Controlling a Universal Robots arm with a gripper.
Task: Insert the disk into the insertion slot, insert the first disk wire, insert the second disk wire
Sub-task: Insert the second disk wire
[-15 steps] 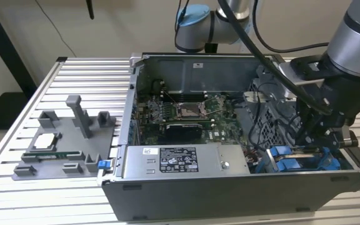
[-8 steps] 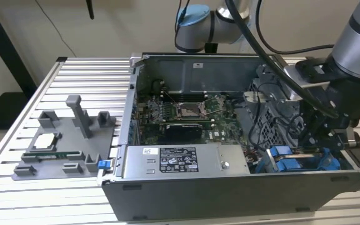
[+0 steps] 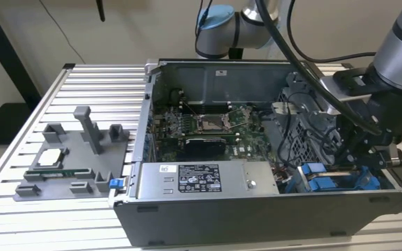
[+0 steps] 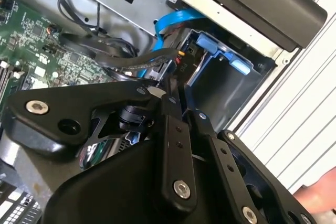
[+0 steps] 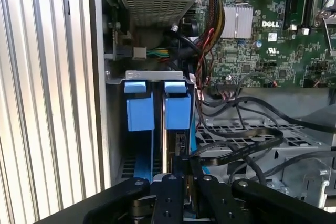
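The disk [image 4: 197, 69] already looks seated in the insertion slot [image 3: 341, 180]. In the second wrist view its grey body sits between the bright blue frame pieces down in the cage, so I'd say step one is done and we're onto the wires, though I can't tell whether it's the first or second one. In the exterior view, if you take the motherboard [image 3: 208, 125] as the middle of the dial, the cage with the disk is at about 4 o'clock, in the case's corner. The grey power-supply box [image 3: 208, 178] is at roughly 6. The gripper [image 4: 174, 88] hangs right over the disk's end with its fingers pinched close together. It looks clamped on a black wire plug [image 4: 164, 69] that sits just beside the disk's edge, touching or nearly so, and I can't say if it's actually home yet. My guess is this step needs the plug squared up with its port and a straight, gentle push, because a tilted plug would just jam. In the first wrist view the two blue tabs [image 5: 139, 106] stand just past the fingers, and a tangle of black cables [image 5: 236, 140] loops off toward the motherboard. That tangle could snag.
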